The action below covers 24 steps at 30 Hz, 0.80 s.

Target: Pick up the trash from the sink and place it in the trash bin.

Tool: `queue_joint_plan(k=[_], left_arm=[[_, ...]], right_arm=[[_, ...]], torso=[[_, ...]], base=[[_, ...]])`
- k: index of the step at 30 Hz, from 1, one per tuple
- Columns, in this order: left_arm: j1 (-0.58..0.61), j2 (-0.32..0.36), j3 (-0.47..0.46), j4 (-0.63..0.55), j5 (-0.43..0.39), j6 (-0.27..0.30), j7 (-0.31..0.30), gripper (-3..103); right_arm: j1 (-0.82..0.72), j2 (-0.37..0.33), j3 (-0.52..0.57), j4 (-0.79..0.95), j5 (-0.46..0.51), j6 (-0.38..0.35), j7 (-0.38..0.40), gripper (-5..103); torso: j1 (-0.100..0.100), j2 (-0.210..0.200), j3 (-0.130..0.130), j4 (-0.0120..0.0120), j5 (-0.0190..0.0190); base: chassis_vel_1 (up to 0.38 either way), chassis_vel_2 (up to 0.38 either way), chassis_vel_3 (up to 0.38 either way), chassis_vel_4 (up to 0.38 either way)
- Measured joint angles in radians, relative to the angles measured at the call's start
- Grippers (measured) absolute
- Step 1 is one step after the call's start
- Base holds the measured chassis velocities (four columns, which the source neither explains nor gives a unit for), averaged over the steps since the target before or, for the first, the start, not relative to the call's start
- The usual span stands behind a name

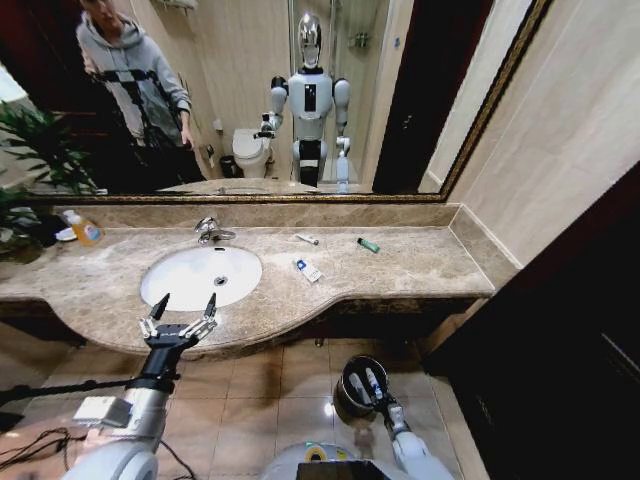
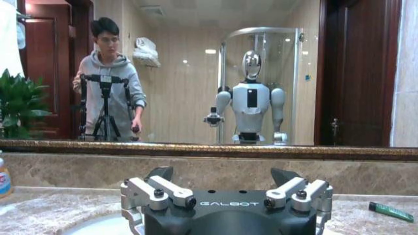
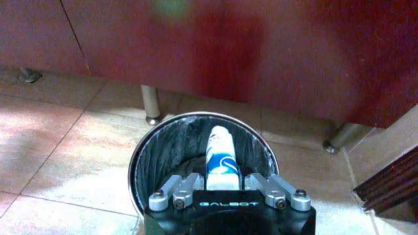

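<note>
Two hands share the job. The right hand (image 3: 220,182) hangs low at the lower right of the head view, directly over the trash bin (image 3: 156,152) on the tiled floor, and it is clamped on a white tube with blue print (image 3: 220,159). In the right wrist view the tube points nose-first into the bin's dark mouth, so a release from there would probably drop it inside rather than on the tiles.

The left hand (image 1: 179,310) sits at the lower left of the head view, at the front edge of the marble tabletop (image 1: 420,262) by the near rim of the sink (image 1: 180,285). Its fingers are spread wide and carry nothing, a pose that looks like readiness to reach toward the remaining pieces.

Three bits of trash lie on the tabletop, right of the basin in the head view, not in it: another blue-printed white tube (image 1: 308,270) closest to the sink, a thin white stick (image 1: 307,239) behind it near the backsplash, and a green tube (image 1: 368,244) farther right. The basin itself looks bare around its drain (image 1: 220,281). An orange-yellow bottle (image 1: 85,231) stands at the far left and is not trash.
</note>
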Motion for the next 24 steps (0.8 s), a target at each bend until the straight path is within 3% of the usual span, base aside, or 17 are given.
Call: queue_joint_plan(k=[1, 9, 12, 14, 17, 20, 24], left_arm=[[0.000, 0.000, 0.000, 0.000, 0.000, 0.000, 0.000, 100], [0.000, 0.000, 0.000, 0.000, 0.000, 0.000, 0.000, 100], [0.000, 0.000, 0.000, 0.000, 0.000, 0.000, 0.000, 100], [0.000, 0.000, 0.000, 0.000, 0.000, 0.000, 0.000, 100], [0.000, 0.000, 0.000, 0.000, 0.000, 0.000, 0.000, 100], [0.000, 0.000, 0.000, 0.000, 0.000, 0.000, 0.000, 100], [0.000, 0.000, 0.000, 0.000, 0.000, 0.000, 0.000, 100]], right_arm=[[-0.001, 0.000, 0.000, 0.001, -0.001, 0.000, 0.000, 24], [-0.021, -0.002, -0.001, 0.033, -0.006, -0.003, -0.001, 33], [-0.035, -0.004, -0.001, 0.051, -0.007, -0.004, -0.001, 49], [-0.038, -0.004, -0.001, 0.056, -0.006, -0.004, 0.000, 49], [-0.050, -0.008, -0.001, 0.072, -0.006, -0.004, 0.000, 66], [-0.057, -0.009, 0.000, 0.080, -0.005, -0.004, 0.001, 74], [-0.070, -0.014, 0.000, 0.094, -0.003, -0.004, 0.001, 76]], torso=[[0.000, 0.000, 0.000, 0.0000, 0.0000], [0.000, 0.000, 0.000, 0.0000, 0.0000], [0.000, 0.000, 0.000, -0.0001, 0.0000], [0.000, 0.000, 0.000, 0.0000, 0.0000], [0.000, 0.000, 0.000, 0.0000, 0.0000], [0.000, 0.000, 0.000, 0.0000, 0.0001], [0.000, 0.000, 0.000, 0.0000, 0.0001]], base=[[0.000, 0.000, 0.000, 0.000], [0.000, 0.000, 0.000, 0.000], [0.000, 0.000, 0.000, 0.000], [0.000, 0.000, 0.000, 0.000], [0.000, 0.000, 0.000, 0.000], [0.000, 0.000, 0.000, 0.000], [0.000, 0.000, 0.000, 0.000]])
